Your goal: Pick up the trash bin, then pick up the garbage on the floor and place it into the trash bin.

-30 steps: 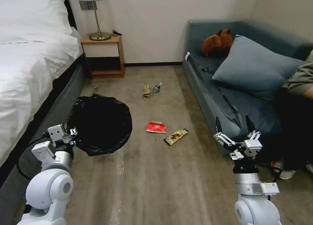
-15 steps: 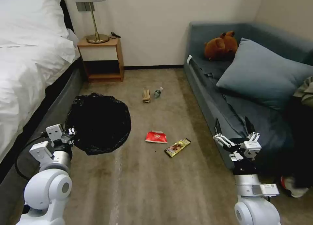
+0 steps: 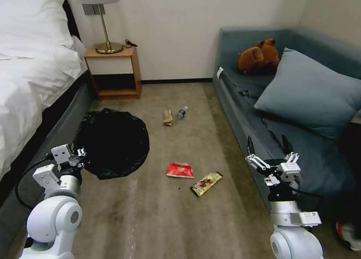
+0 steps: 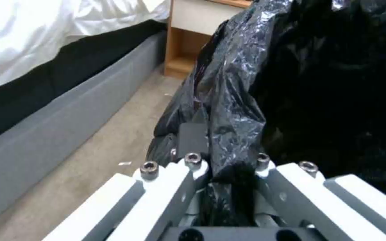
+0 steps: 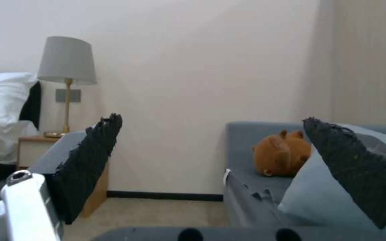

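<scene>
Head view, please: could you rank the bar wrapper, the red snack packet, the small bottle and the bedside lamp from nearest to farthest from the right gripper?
From the right gripper, open beside the sofa:
1. Bar wrapper, on the carpet to its left.
2. Red snack packet, just beyond the wrapper.
3. Small bottle, farther up the carpet, beside the tan paper.
4. Bedside lamp, on the nightstand by the wall.

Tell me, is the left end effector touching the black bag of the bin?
Touching. In the left wrist view, the left end effector is shut on a fold of the black bag lining the bin.
</scene>
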Controlling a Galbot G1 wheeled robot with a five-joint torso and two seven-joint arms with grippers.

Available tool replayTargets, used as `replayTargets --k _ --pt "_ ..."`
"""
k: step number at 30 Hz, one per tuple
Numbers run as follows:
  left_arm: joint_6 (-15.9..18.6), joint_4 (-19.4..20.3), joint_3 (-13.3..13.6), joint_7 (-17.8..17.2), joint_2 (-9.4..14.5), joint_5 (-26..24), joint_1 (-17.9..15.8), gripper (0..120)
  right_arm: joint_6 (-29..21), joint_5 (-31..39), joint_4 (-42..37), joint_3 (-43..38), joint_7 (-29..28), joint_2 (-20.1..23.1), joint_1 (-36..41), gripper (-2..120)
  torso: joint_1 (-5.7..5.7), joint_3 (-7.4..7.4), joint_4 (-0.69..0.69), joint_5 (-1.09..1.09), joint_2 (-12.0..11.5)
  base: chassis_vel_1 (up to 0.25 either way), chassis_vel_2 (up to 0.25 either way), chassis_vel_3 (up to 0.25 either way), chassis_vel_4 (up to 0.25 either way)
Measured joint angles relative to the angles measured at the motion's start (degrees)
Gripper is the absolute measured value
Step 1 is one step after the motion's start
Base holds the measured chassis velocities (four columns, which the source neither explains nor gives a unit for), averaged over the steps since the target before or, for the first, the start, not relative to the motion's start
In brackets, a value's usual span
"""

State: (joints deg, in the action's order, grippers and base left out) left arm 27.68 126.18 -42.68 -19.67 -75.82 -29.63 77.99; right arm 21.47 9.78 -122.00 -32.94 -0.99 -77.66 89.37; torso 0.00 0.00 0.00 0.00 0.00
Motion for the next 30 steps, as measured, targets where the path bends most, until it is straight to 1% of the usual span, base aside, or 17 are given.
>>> replayTargets --k 19,25,28,30 --pt "-0.36 -1.26 0.26 0.19 -0.39 0.27 -0.34 3 0.23 -0.29 1.82 0.09 0.02 -0.01 -0.99 100 0.01 0.00 0.00 0.00 0.00 -0.143 0.140 0.139 -0.148" --pt "-0.77 -1.73 0.27 0.41 -0.63 0.63 -0.09 3 0.72 -0.62 2.61 0.72 -0.39 0.15 -1.54 100 0.01 0.01 0.01 -0.01 0.00 -0.046 0.068 0.047 -0.049" --pt "-0.92 -1.84 0.45 0.47 -0.83 0.90 -0.03 3 0.14 -1.30 3.29 1.27 -1.10 0.37 -1.92 100 0.00 0.00 0.00 -0.01 0.00 0.000 0.000 0.000 0.000" --pt "-1.08 -1.82 0.96 0.71 -1.43 1.48 0.30 3 -0.58 -2.48 5.07 2.25 -1.71 0.77 -2.82 100 0.00 0.00 0.00 0.00 0.00 0.000 0.000 0.000 0.000"
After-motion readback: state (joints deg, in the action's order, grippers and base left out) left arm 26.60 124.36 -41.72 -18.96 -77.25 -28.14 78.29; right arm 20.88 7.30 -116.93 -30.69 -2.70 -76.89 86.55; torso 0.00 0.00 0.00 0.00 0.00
